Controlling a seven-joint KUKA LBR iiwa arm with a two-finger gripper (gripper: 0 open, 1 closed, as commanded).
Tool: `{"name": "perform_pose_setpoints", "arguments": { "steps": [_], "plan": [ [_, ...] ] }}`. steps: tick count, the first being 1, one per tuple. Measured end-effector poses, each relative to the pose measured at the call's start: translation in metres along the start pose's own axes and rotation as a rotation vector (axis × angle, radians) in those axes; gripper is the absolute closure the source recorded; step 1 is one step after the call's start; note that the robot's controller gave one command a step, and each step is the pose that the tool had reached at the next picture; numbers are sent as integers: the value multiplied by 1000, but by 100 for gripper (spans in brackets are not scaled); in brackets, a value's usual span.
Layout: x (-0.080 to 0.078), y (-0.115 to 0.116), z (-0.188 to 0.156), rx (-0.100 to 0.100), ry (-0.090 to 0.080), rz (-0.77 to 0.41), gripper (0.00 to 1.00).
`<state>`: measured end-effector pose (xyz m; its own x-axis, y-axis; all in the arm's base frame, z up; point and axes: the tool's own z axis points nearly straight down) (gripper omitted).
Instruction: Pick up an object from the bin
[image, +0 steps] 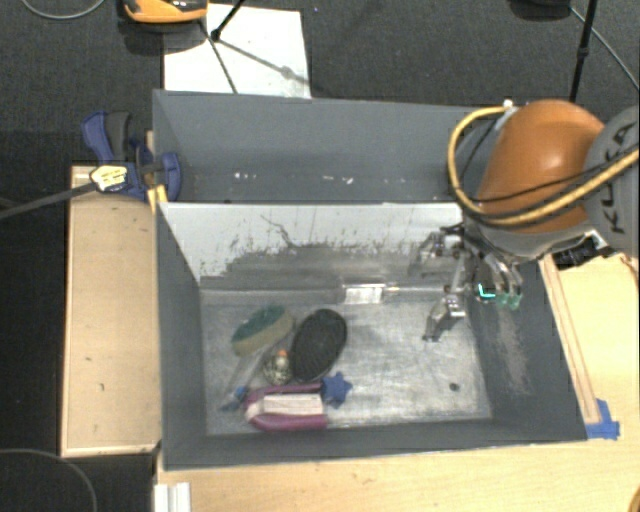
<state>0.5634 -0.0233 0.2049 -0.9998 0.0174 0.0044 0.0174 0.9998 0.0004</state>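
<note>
Grey bin (182, 350), heap (295, 365) left, hand (440, 326) seemingly hovering

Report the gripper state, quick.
Gripper: open or closed cannot be told. It hangs over the bin's bare floor, right of the black oval object.

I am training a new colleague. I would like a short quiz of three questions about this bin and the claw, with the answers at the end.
1. True or false: the claw hangs over a bare part of the bin floor, apart from the heap of things.
2. Which thing lies just left of the black oval brush? A) a green oval sponge B) a red ball C) a yellow cup
3. In which part of the bin floor, as the camera sees it, does the heap with the pink and white packet lie?

Key: 1 true; 2 A; 3 the lower left.
</note>
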Motion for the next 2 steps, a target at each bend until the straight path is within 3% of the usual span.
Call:
{"name": "perform_pose_setpoints", "arguments": {
  "steps": [1, 2],
  "plan": [
    [-5, 87, 82, -2, -2, -214, 0],
    [0, 118, 112, 1, -11, -225, 0]
  ]
}}
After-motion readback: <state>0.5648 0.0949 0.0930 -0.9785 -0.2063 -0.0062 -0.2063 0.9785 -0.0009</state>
